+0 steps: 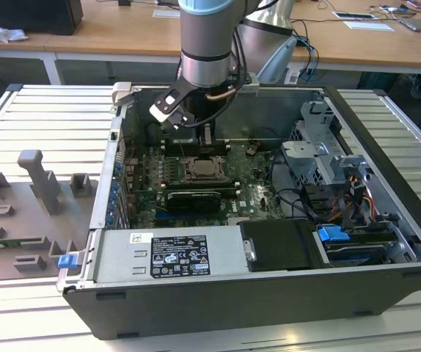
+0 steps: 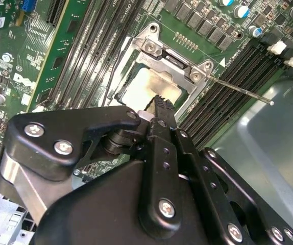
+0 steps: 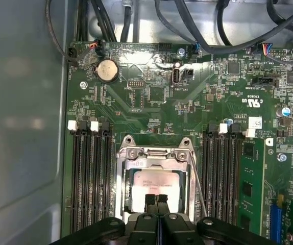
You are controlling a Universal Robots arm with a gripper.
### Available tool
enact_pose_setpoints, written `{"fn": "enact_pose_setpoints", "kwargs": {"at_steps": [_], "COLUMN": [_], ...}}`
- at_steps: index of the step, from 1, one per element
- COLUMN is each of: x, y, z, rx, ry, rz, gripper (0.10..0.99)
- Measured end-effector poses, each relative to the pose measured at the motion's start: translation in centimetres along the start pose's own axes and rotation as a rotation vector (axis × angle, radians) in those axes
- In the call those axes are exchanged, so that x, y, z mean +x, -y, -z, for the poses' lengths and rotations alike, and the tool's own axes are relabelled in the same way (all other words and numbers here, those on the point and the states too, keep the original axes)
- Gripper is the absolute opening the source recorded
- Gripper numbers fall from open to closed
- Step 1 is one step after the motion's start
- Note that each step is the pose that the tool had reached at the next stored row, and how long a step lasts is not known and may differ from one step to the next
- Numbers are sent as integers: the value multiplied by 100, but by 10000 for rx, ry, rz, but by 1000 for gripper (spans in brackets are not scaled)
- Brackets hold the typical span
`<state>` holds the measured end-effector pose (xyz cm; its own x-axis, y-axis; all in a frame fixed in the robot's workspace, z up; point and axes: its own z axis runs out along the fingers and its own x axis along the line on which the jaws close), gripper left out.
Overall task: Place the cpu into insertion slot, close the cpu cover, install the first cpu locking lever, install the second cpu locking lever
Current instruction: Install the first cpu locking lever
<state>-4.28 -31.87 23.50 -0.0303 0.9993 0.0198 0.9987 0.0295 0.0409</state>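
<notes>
Pale silvery square cpu (image 3: pixel 154 184) is being hovered over by black gripper (image 3: pixel 156 199) (2 fingers (image 3: pixel 149 202) pressed together); gentle, level pressing advised.

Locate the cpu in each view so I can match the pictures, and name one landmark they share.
Exterior view: the cpu sits near the middle of the green motherboard.
Second wrist view: the cpu is the pale square just beyond the gripper tips.
First wrist view: the cpu lies between the memory slots, at the gripper tips.
Shared landmark: the cpu cover framing it.
</notes>
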Motion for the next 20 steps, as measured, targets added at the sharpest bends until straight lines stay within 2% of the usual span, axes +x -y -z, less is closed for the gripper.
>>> {"fn": "enact_pose_setpoints", "kwargs": {"at_steps": [3, 5, 7, 13, 20], "x": [2, 4, 7, 7, 7], "y": [-3, -7, -13, -4, -4], "z": [80, 183, 317, 325, 318], "rx": [0, 3, 6, 12, 48], "ry": [2, 1, 0, -4, -36], "rz": [0, 0, 0, 133, 896], "gripper": [106, 106, 106, 106, 106]}}
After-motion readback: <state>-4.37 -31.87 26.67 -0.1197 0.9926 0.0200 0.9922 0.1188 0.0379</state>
